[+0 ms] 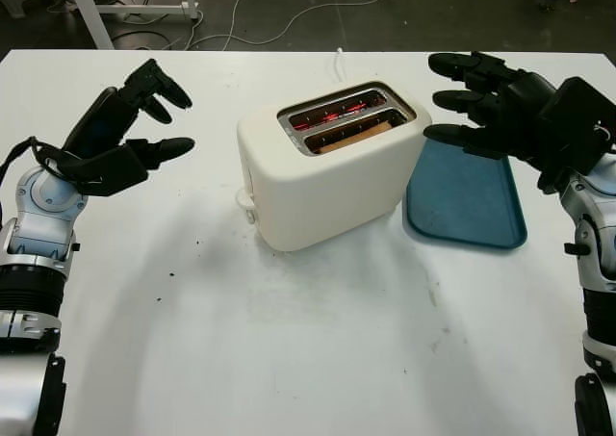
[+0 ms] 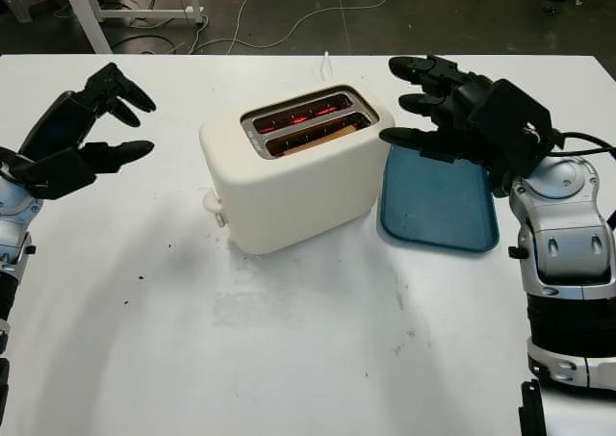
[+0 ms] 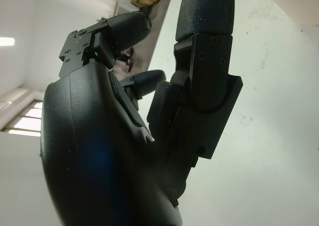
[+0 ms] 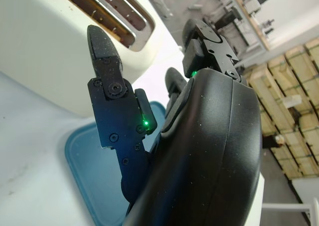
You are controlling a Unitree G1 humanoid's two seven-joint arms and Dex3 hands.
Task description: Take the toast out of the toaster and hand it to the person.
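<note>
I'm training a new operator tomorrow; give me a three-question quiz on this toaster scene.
1. True or false: the toast sits in the toaster slot nearer the robot.
2. Which lies under the right hand? A) tray B) plate C) bowl
3. Fill in: the left hand is open above the ___, to the toaster's left.

Key: 1 true, and the farther slot glows red. 2 A, the blue tray right of the toaster. 3 table; both hands hold nothing.
</note>
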